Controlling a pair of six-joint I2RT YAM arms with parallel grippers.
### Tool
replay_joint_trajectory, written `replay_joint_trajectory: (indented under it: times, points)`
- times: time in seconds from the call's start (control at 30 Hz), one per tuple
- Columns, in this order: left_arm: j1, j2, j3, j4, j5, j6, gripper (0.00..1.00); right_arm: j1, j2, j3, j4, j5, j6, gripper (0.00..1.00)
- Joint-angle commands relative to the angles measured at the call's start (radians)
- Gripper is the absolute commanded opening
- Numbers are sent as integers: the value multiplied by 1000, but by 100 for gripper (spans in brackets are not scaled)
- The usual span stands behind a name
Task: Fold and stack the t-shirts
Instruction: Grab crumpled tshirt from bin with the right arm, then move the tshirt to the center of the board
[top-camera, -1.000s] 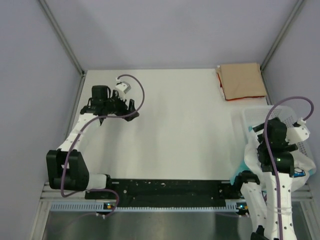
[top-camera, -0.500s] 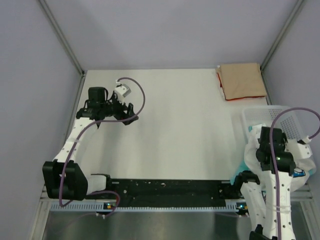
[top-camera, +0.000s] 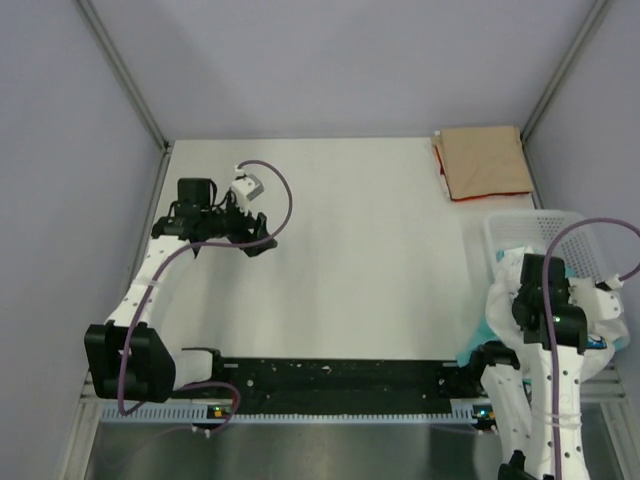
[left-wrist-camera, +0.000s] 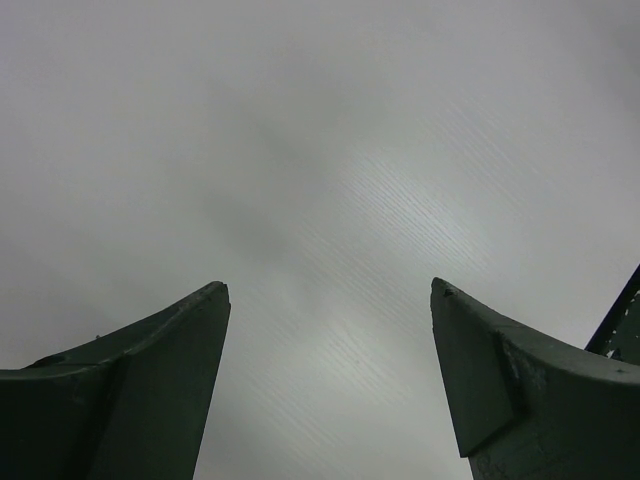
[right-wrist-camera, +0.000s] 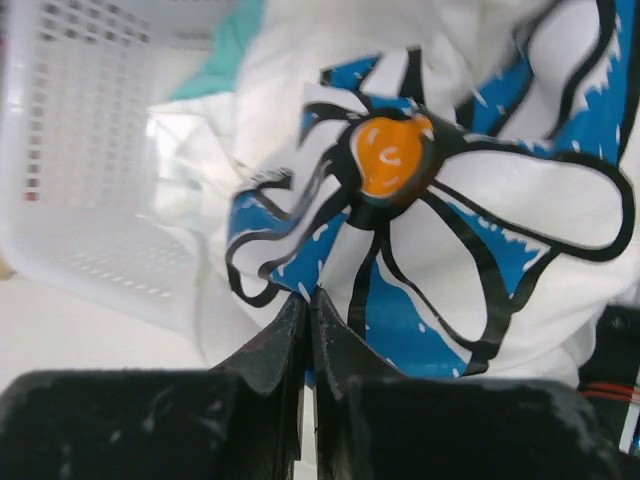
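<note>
Pick-up: daisy t-shirt (right-wrist-camera: 480, 200) was pinched by closed right gripper (right-wrist-camera: 306, 300) | left gripper (left-wrist-camera: 330, 290) was spread, empty | next: lift-out judged needed

My right claw (right-wrist-camera: 308, 298) with fingers pressed together at a fold of the white daisy t-shirt (right-wrist-camera: 500, 200), white petals, orange centre, white mesh basket (right-wrist-camera: 80, 170) left, teal cloth (right-wrist-camera: 225, 55) behind
</note>
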Motion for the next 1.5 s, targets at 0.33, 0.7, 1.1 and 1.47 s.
replay_joint_trajectory:
  times: [0.33,0.7,1.1,1.47]
  points:
    - [1,-11,88,-2,-27,7,85,-7,249,733,630,-347,-964,0]
    - [27,-31,197,6,-239,-94,86,138,479,996,1088,-1213,-739,0]
    - [228,-84,248,-52,-369,-135,86,781,802,942,888,-1354,-1173,0]
    - [269,-109,168,-101,-376,-23,86,781,1113,918,638,-747,-1193,79]
